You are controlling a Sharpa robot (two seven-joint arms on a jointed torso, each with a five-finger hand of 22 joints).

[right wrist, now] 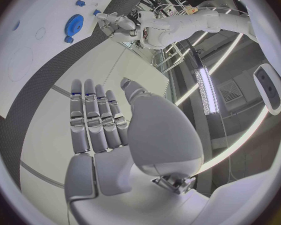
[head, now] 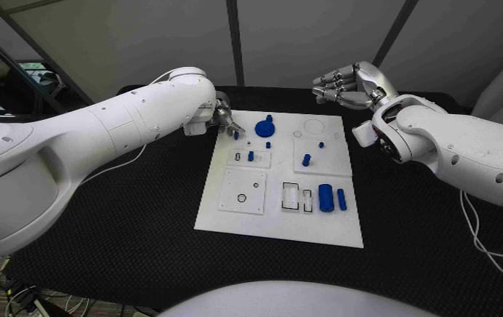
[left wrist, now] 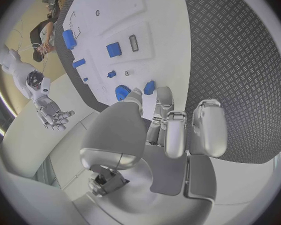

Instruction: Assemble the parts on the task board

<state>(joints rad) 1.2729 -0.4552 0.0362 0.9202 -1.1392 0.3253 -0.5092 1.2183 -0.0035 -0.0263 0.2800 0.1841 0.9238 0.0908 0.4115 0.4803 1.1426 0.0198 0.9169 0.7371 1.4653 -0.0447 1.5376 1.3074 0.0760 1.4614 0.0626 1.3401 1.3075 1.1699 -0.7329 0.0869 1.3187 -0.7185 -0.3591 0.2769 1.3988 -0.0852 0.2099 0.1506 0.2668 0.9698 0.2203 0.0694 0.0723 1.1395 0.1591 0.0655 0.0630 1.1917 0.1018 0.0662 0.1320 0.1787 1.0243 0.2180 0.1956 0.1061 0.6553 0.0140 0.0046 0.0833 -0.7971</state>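
Observation:
The white task board [head: 315, 219] lies mid-table with several blue parts on it: a gear [head: 265, 126], short pegs [head: 306, 160] and a thick cylinder [head: 326, 198] beside a thin bar [head: 341, 199]. My left hand [head: 224, 119] hovers at the board's far left corner. Its thumb and a finger are just above a small blue part [left wrist: 149, 87] just beside the gear [left wrist: 122, 92]. My right hand [head: 351, 86] is raised beyond the board's far right corner, fingers straight and side by side, holding nothing. The right wrist view shows the gear [right wrist: 73, 23] and the left hand [right wrist: 115, 22].
Three raised white sub-plates sit on the board, one with a round hole [head: 243, 198] and one with rectangular slots [head: 291, 195]. A round outline [head: 315, 125] marks the far right of the board. Black ribbed matting [head: 419, 215] surrounds the board.

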